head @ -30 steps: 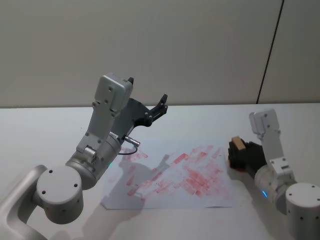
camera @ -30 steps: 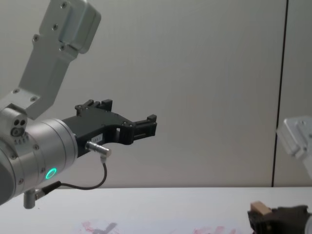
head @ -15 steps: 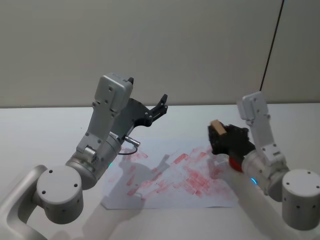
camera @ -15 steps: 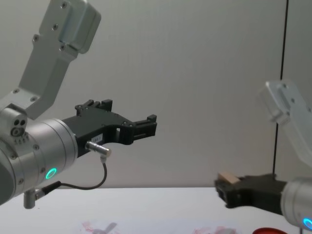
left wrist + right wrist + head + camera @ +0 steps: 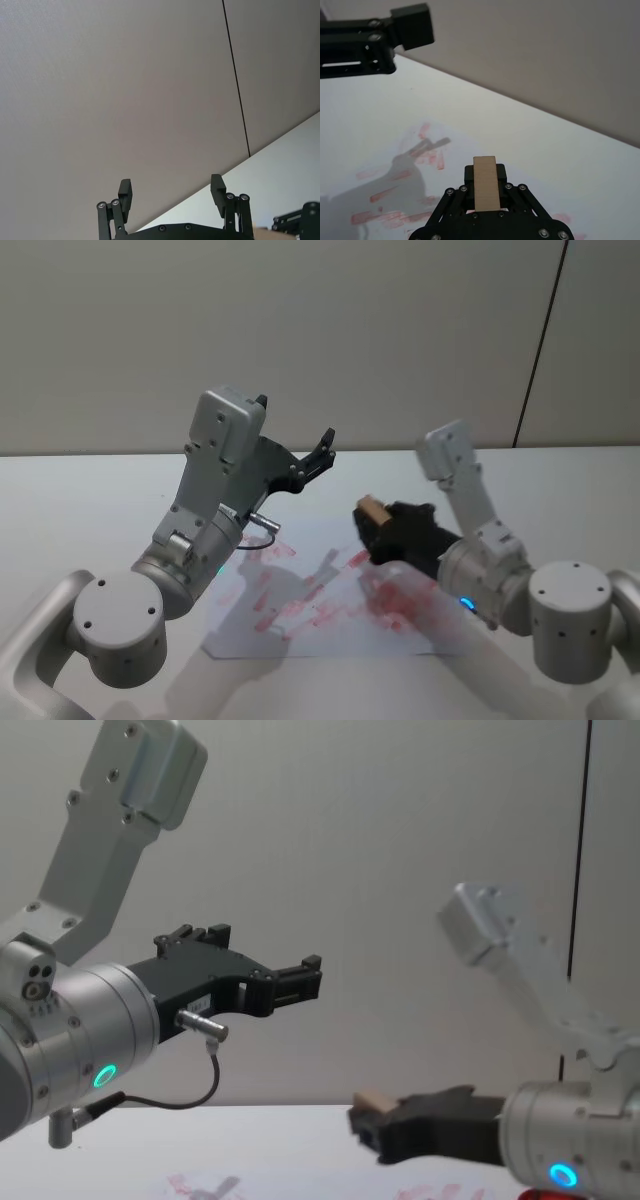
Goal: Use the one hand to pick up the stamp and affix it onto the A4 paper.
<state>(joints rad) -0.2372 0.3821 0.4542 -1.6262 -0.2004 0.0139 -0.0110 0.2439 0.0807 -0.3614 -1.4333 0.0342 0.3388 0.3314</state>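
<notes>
Head view: the right gripper (image 5: 383, 528) pinched the stamp (image 5: 373, 508) in the air over the A4 paper (image 5: 290, 625), near its 1 o'clock side, probably ready to press down. Left wrist view: the left gripper (image 5: 171, 187) was spread wide and empty, parked out of the way. Right wrist view: the stamp stood up between the jaws. Chest view: the stamp hung above the A4 paper.
</notes>
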